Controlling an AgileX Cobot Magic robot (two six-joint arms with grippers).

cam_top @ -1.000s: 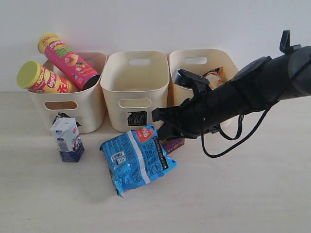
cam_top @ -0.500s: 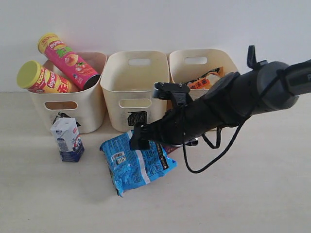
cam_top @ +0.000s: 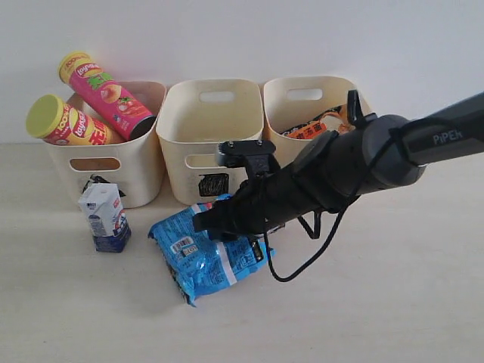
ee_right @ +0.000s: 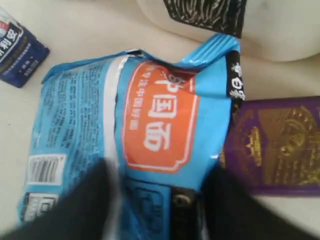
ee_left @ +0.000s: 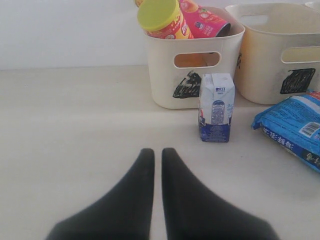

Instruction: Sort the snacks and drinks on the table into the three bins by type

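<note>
Closest in, on the pale table point(cam_top: 378, 302): the blue noodle packet point(cam_top: 198, 263), lying flat and a little crumpled. Straddled at its far end by the right fingers point(ee_right: 82, 207), one dark finger each side of the orange label, at the tip of the black arm stretched in from the right. Spread apart for certain. Whether already nipping the wrapper, impossible to tell. Just beside that end of the packet, touching it or tucked slightly under its edge: the purple carton point(ee_right: 272, 145), flat on its side.

Off to the left, the left fingers point(ee_left: 135, 200), pressed together on nothing, high over bare table and well apart from the goods. Ahead of them, upright: the white carton point(cam_top: 102, 215), just in front of the left bin point(cam_top: 147, 162).

Farther back, against the wall, three bins in a row. In the left bin, triangle scribble on the front: the pink tube point(cam_top: 110, 94) and the yellow-red tube point(cam_top: 64, 125), both leaning out over the rim. In the middle bin point(cam_top: 189, 128), square scribble: nothing showing inside. In the right bin point(cam_top: 291, 106), mark hidden behind the arm: the orange packet point(cam_top: 314, 127), poking up.

Step in hand, most likely: picking up the blue noodle packet, with both cartons left for after. Next move, as a judgement: close firmly on the crinkly edge, lift without dragging the purple carton along, then carry back and right to drop beside the orange packet. Slippery film, so worth a deep bite rather than a corner pinch.
</note>
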